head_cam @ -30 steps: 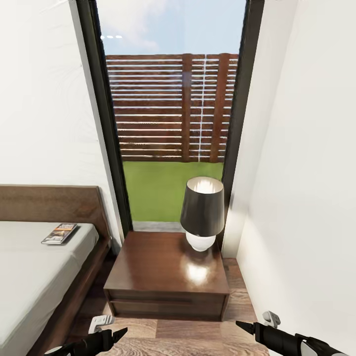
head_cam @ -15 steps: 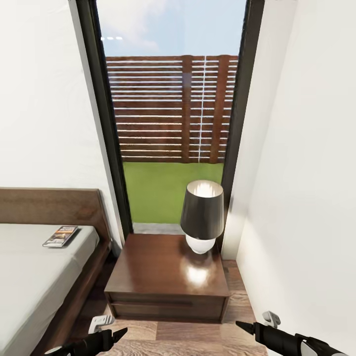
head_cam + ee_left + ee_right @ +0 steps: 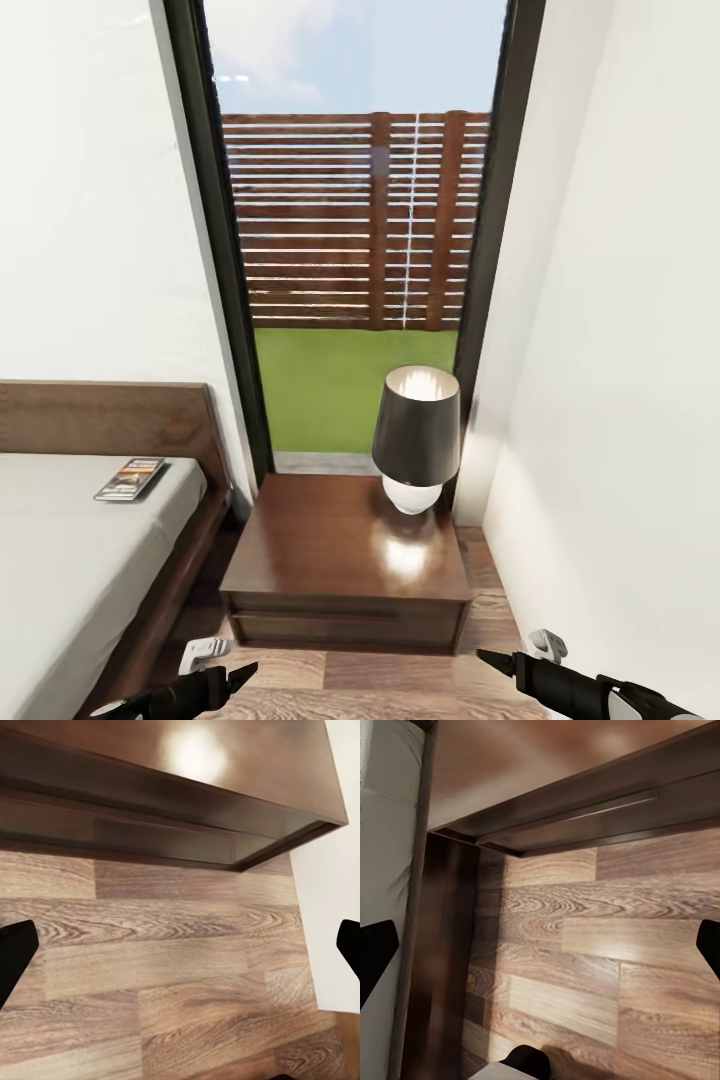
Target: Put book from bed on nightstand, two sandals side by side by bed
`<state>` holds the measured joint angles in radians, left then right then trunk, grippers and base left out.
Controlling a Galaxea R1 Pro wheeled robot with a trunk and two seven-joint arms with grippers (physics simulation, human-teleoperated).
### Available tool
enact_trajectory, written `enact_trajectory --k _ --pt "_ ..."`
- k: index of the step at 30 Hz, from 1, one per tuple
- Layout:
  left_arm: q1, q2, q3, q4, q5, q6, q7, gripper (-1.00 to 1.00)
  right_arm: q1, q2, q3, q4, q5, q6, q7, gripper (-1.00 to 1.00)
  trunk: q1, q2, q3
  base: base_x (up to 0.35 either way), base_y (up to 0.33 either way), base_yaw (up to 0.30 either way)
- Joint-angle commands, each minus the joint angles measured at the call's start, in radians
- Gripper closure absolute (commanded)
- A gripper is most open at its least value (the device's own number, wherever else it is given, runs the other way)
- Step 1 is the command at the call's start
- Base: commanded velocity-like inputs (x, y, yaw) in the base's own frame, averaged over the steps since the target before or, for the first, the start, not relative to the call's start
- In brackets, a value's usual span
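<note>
The book (image 3: 130,478), a thin dark paperback, lies on the pale grey mattress of the bed (image 3: 60,560) near the dark wood headboard. To its right, under the window, stands the dark brown nightstand (image 3: 340,560), whose drawer front also appears in the wrist views (image 3: 150,832) (image 3: 585,810). My left gripper (image 3: 228,675) and right gripper (image 3: 505,662) hover low over the wood floor in front of the nightstand. Both are open and empty, fingertips (image 3: 15,952) (image 3: 375,952) wide apart. The sandals are out of view.
A lamp (image 3: 416,440) with a dark shade and white base stands at the back right of the nightstand top. A white wall (image 3: 620,400) runs close along the right. A narrow strip of floor (image 3: 200,600) separates bed frame and nightstand.
The whole head view has shifted a little, so bed, book and nightstand sit slightly further right in the picture. Both grippers keep their places and stay open.
</note>
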<state>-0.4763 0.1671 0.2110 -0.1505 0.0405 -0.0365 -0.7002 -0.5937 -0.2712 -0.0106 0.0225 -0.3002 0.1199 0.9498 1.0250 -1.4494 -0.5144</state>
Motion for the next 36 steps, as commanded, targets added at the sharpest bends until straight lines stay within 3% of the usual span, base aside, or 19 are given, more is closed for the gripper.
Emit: enact_trajectory --k 1,14,26,36 --pt "-0.001 0.000 -0.001 0.002 0.004 -0.003 -0.003 -1.00 -0.001 0.000 -0.001 0.003 -0.008 0.010 0.004 -1.00 0.000 -0.001 -0.001 0.000 0.288 0.000" --pt "-0.001 0.001 -0.001 0.002 0.005 -0.005 -0.002 -1.00 -0.001 0.000 -0.001 0.003 -0.008 0.010 0.004 -1.00 0.000 -0.001 -0.001 0.014 0.131 0.000" --pt "-0.001 0.000 -0.001 0.002 0.005 -0.005 -0.002 -1.00 -0.001 0.000 -0.001 0.003 -0.008 0.010 0.004 -1.00 0.000 -0.001 -0.001 0.218 0.200 0.000" --pt "-0.001 0.001 -0.001 0.003 0.006 -0.006 -0.001 -1.00 -0.001 0.000 -0.001 0.003 -0.008 0.010 0.004 -1.00 0.000 -0.001 -0.001 0.129 0.019 0.000"
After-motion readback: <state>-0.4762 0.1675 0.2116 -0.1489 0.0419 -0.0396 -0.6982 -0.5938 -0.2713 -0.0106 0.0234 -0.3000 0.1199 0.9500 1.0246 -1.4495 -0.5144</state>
